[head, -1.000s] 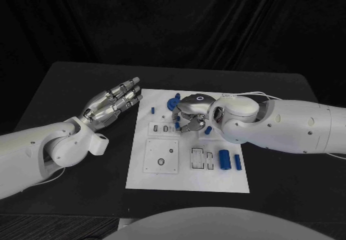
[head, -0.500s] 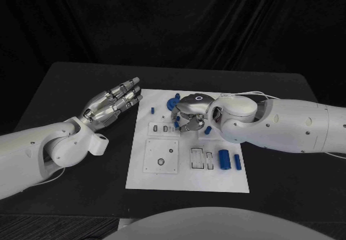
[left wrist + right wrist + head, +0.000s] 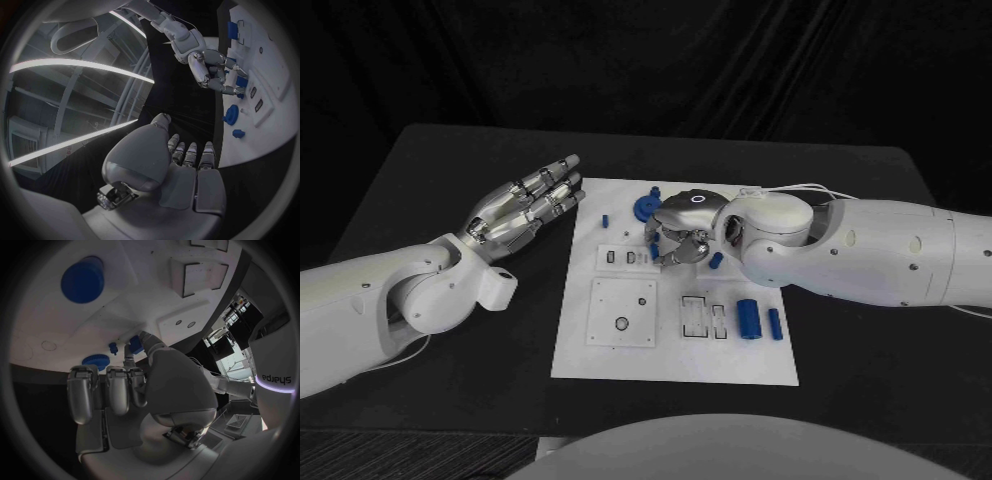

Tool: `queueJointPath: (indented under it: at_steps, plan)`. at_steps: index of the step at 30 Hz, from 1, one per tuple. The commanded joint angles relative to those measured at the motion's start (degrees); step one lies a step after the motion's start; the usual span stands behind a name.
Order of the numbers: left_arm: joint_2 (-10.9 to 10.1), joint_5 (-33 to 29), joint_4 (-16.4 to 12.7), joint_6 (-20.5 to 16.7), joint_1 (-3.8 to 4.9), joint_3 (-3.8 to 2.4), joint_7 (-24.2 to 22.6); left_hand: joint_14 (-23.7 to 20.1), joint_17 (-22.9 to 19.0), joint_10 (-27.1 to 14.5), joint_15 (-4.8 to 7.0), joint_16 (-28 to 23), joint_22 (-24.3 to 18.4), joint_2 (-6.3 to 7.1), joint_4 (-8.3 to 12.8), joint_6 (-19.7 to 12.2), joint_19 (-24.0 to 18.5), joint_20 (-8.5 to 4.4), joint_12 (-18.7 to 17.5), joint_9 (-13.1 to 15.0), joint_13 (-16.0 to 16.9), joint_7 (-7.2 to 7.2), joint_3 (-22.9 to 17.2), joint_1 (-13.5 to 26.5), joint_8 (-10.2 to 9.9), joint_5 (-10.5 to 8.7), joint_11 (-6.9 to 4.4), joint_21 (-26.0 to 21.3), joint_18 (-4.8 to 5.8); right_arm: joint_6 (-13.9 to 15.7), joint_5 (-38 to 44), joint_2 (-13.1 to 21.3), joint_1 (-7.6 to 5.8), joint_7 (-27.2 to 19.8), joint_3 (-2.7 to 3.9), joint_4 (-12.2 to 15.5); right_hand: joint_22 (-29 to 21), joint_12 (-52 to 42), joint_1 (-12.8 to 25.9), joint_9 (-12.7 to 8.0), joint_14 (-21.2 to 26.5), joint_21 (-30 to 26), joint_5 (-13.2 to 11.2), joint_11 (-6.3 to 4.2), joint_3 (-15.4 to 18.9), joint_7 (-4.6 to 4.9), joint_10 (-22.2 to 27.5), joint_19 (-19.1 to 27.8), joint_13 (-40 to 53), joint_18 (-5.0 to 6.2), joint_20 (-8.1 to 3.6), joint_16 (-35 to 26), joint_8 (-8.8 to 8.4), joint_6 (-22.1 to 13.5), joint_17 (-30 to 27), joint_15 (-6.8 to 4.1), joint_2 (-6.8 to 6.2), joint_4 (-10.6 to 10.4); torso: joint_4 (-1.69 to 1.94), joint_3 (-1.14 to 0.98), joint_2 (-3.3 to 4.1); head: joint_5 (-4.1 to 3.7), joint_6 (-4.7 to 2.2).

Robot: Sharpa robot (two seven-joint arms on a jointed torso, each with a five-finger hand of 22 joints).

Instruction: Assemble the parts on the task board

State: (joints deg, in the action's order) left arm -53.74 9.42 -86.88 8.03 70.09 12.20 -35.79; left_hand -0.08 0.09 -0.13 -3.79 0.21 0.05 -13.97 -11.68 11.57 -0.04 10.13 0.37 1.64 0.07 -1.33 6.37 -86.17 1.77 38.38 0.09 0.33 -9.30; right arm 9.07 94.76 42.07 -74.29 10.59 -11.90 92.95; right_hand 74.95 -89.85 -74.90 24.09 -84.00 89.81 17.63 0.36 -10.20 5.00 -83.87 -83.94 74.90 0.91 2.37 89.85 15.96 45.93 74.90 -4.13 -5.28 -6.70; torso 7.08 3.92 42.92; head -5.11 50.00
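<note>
The white task board (image 3: pixel 672 355) lies in the middle of the black table. My right hand (image 3: pixel 681 236) hangs over the board's far middle with its fingers curled down. In the right wrist view its thumb and a finger pinch a small blue part (image 3: pixel 134 344) well above the board's surface. The left wrist view also catches this right hand (image 3: pixel 209 67). My left hand (image 3: pixel 531 205) hovers flat beside the board's far left corner, its fingers apart, holding nothing. A round blue part (image 3: pixel 646 207) and a small blue peg (image 3: pixel 604 220) lie just beyond the right hand.
Two blue cylinders (image 3: pixel 749 318) (image 3: pixel 775 323) lie on the board's right side, and another blue piece (image 3: pixel 717 260) lies under the right wrist. White slotted blocks (image 3: pixel 623 311) (image 3: pixel 704 315) stand on the board's middle. A thin white cable (image 3: pixel 790 187) runs behind the right arm.
The right hand's fingers have shifted slightly over the same spot on the board. The left arm has not moved.
</note>
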Motion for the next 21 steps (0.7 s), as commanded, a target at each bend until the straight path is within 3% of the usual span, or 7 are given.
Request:
queueJointPath:
  at_steps: [1, 11, 17, 21]
  plan:
    - [0.1, 0.4, 0.0, 1.0, 0.00, -0.04, -0.6, 0.1, -0.1, 0.1, -0.37, -0.2, -0.1, 0.16, 0.2, 0.0, 0.0, 0.53, -0.4, 0.1, -0.1, -0.43, 0.0, -0.3, 0.2, 0.26, 0.43, -0.3, -0.95, -1.1, 0.5, 0.0, 0.12, 1.5, 0.01, 0.0, 15.1, -0.1, 0.7, -0.5, -6.0, 0.2, -1.1, -0.11, 0.2, -0.03, -6.1, -6.1, 15.1, -0.91, 0.08, 0.2, -0.61, -0.8, 15.1, 0.04, -0.06, 0.4, 0.01, 0.00, 0.01, 0.01, 0.00]
    - [0.1, 0.4, 0.2, 1.0, 0.00, -0.04, -0.5, 0.1, -0.1, 0.1, -0.39, -0.2, -0.1, 0.17, 0.4, 0.0, 0.0, 0.54, -0.4, 0.1, -0.1, -0.45, 0.0, -0.4, 0.2, 0.26, 0.44, -0.3, -0.95, -0.7, 0.5, 0.0, 0.12, 1.3, 0.01, -0.1, 15.0, -0.1, 1.5, -2.8, -6.0, 0.1, -6.5, -0.32, 1.5, -0.10, -6.1, -6.0, 15.1, -0.89, -0.09, 0.2, -3.17, -4.5, 15.1, -0.14, -0.33, -0.1, 0.01, 0.02, 0.00, 0.04, 0.00]
    - [0.1, 0.4, 0.2, 1.1, 0.00, -0.04, -0.5, 0.1, -0.1, 0.1, -0.39, -0.2, -0.1, 0.17, 0.4, 0.0, 0.0, 0.54, -0.4, 0.1, -0.1, -0.45, 0.0, -0.4, 0.2, 0.26, 0.44, -0.3, -0.95, 1.1, 0.5, 0.4, 0.11, 0.5, 0.01, 0.0, 15.0, -0.1, 1.8, -5.4, -6.0, 0.1, -9.9, -0.59, 2.6, -0.42, -6.1, -6.0, 15.1, -0.87, -0.25, 0.2, -5.47, -7.9, 15.1, -0.33, -1.04, -1.5, 0.04, 0.02, 0.06, -0.05, 0.00]
    - [0.1, 0.4, 0.3, 1.0, 0.00, -0.04, -0.4, 0.1, -0.1, 0.1, -0.39, -0.2, -0.1, 0.17, 0.4, 0.0, 0.0, 0.54, -0.4, 0.1, -0.1, -0.45, 0.0, -0.4, 0.2, 0.26, 0.44, -0.3, -0.95, 3.4, 0.5, 1.1, 0.07, -0.4, 0.02, 0.6, 15.1, -0.1, 1.9, -6.9, -6.0, 0.2, -13.5, -0.87, 3.6, -0.76, -6.1, -6.1, 15.1, -0.91, -0.45, 0.2, -6.19, -8.5, 15.1, -0.60, -3.05, -5.1, 0.05, 0.01, 0.06, 0.11, 0.00]
